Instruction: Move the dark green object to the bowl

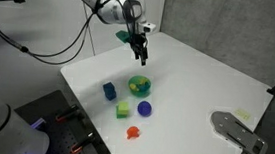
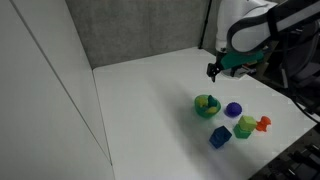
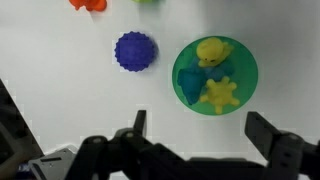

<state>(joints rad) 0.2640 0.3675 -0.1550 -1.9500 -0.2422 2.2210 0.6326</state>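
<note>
The bright green bowl (image 3: 243,62) lies near the top right of the wrist view. Inside it sit the dark teal-green toy (image 3: 190,88) at its left side and two yellow toys (image 3: 218,93). The bowl also shows in both exterior views (image 1: 140,85) (image 2: 207,105). My gripper (image 3: 200,130) is open and empty, raised above the table beside the bowl, with nothing between its fingers. It shows above and behind the bowl in both exterior views (image 1: 140,55) (image 2: 212,70).
A purple spiky ball (image 3: 135,51) lies beside the bowl. A blue block (image 1: 109,91), a lime green cube (image 1: 124,110) and an orange toy (image 1: 133,133) lie nearby on the white table (image 1: 207,83). A grey metal plate (image 1: 238,131) lies at the table's edge.
</note>
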